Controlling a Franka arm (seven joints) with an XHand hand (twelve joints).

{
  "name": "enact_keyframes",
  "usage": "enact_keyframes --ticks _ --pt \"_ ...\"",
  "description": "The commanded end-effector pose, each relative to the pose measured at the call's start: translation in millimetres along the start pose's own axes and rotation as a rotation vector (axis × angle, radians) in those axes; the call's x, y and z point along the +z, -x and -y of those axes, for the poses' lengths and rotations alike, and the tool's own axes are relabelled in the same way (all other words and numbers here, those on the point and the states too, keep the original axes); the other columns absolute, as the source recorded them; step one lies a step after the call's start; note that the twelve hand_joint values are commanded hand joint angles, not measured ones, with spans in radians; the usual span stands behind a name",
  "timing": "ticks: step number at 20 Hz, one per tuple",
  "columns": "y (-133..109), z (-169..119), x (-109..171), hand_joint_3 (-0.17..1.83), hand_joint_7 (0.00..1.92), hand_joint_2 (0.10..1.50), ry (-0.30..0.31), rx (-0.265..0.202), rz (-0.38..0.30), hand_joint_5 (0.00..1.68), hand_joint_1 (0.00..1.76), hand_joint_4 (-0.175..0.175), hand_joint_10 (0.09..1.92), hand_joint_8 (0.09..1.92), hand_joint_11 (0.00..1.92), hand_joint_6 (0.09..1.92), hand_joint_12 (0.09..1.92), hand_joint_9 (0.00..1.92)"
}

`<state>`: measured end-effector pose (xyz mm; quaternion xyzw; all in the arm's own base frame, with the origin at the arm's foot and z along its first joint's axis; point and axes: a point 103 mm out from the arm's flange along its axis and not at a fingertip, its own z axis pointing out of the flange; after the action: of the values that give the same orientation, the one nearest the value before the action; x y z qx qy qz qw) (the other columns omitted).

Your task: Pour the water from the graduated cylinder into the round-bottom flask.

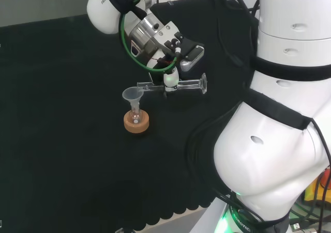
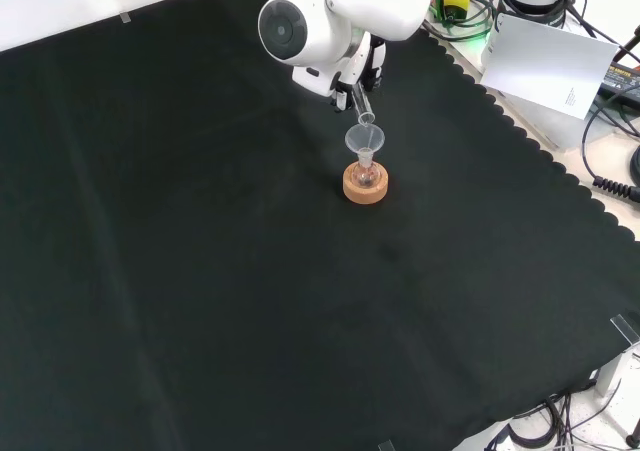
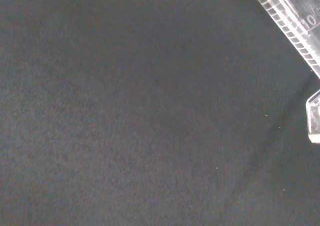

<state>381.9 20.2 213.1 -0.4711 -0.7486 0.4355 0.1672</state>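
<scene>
You are mid-pour: cylinder tipped flat over the funnel.

Nearest you in the head view, the small clear round-bottom flask [image 1: 136, 117] sits in its cork ring stand [image 1: 136, 122] on the black-clothed desk [image 1: 62, 140], a clear funnel [image 1: 132, 95] in its neck. Behind it, the hand [image 1: 171, 79] is curled round the clear graduated cylinder [image 1: 170, 87], lying almost level, mouth at the funnel rim. Next, judge whether water remains, then tilt slightly further.

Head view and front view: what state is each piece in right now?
Graduated cylinder: tipped about level, mouth at the funnel rim.
Hand: shut on the graduated cylinder.
Funnel: upright in the flask's neck.
Round-bottom flask: upright on its stand.
Cork ring: flat on the cloth.
</scene>
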Motion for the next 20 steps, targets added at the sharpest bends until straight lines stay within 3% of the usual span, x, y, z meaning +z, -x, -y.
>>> enact_keyframes --ticks 1,20 --pt "2.0 0.0 -1.6 -0.01 1.22 1.14 -0.025 0.028 0.014 0.96 1.14 -0.149 0.09 0.38 1.35 1.06 0.69 1.46" --pt "-1.2 3.0 -9.4 -0.01 1.22 1.14 -0.071 0.054 0.033 0.95 1.14 -0.147 0.09 0.37 1.35 1.06 0.69 1.46"
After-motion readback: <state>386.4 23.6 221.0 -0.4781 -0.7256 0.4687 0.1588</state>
